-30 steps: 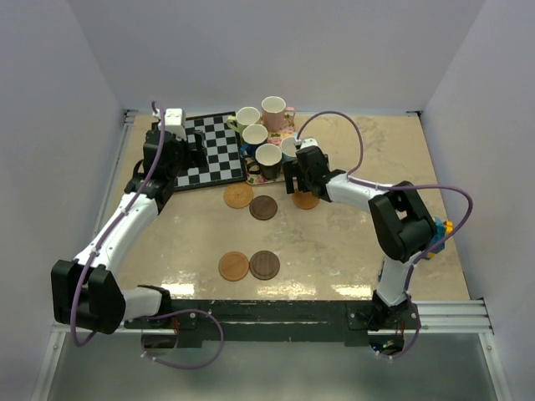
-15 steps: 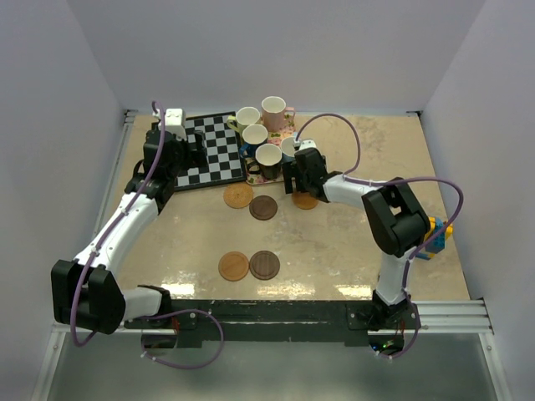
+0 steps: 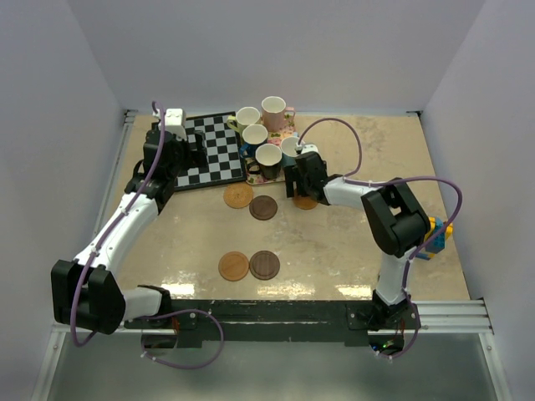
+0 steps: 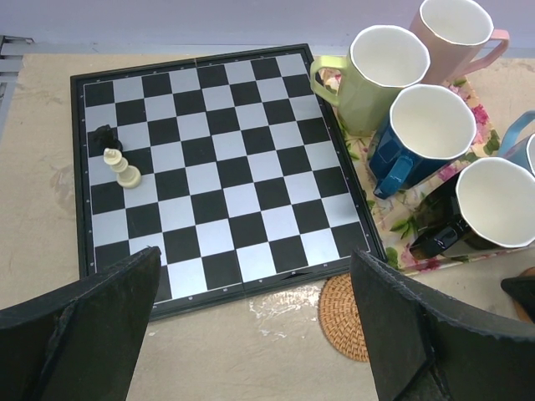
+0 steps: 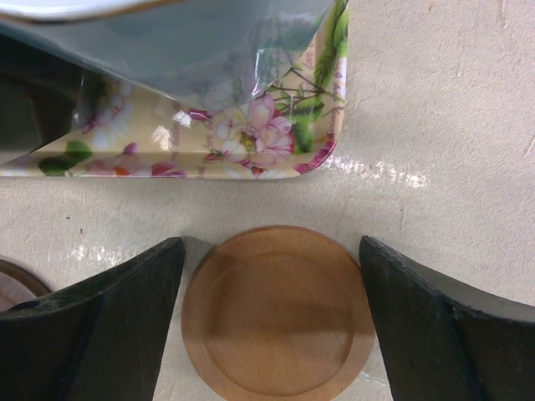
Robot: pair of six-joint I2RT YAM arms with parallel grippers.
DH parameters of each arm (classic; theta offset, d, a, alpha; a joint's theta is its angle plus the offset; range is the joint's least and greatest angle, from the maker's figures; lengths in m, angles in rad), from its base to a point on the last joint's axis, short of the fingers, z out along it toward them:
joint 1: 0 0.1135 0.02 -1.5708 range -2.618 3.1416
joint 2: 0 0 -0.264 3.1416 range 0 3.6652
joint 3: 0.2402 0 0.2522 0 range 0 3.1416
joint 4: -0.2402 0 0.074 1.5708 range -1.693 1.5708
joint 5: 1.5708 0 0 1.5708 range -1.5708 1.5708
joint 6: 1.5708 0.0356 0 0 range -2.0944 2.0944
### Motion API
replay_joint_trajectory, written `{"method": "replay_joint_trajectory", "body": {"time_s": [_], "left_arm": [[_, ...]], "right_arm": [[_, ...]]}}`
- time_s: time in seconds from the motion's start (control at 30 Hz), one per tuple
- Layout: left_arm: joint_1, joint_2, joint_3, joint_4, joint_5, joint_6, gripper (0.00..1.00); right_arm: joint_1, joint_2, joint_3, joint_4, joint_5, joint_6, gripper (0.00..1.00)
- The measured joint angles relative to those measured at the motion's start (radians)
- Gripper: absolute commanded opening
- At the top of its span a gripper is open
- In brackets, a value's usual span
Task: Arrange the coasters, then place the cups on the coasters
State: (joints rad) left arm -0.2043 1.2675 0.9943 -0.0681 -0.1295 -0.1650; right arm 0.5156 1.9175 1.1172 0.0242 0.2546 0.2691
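Five cups stand on the floral tray (image 4: 391,224): yellow-green (image 3: 247,118), pink (image 3: 274,109), dark blue (image 3: 254,136), black (image 3: 268,158) and light blue (image 3: 290,147). My right gripper (image 3: 299,189) is low over an orange-brown coaster (image 5: 277,311) just below the tray's corner. It is open, one finger on each side of the disc (image 5: 269,276). Four more coasters lie on the table: orange-brown (image 3: 238,195), dark brown (image 3: 263,207), orange-brown (image 3: 233,266) and dark brown (image 3: 264,265). My left gripper (image 4: 255,267) hangs open and holds nothing, over the chessboard's near edge.
A chessboard (image 3: 209,150) lies left of the tray, with a white piece (image 4: 124,167) and a black piece (image 4: 104,136) on it. Coloured toy blocks (image 3: 436,234) sit at the table's right edge. Walls close in the left, back and right.
My right gripper has lowered slightly over the orange-brown coaster, and its jaws have narrowed a little. The left arm has not moved.
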Motion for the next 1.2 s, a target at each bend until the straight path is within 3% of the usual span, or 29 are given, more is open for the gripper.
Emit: {"method": "replay_joint_trajectory", "body": {"time_s": [0.73,1.2], "left_arm": [[-0.002,-0.039,0.000,0.000,0.022,-0.008,1.00],[-0.008,-0.061,0.000,0.000,0.027,-0.010,1.00]], "right_arm": [[0.008,-0.050,-0.040,-0.055,0.002,0.073,0.81],[0.147,-0.091,-0.090,-0.103,0.116,0.177,0.80]]}}
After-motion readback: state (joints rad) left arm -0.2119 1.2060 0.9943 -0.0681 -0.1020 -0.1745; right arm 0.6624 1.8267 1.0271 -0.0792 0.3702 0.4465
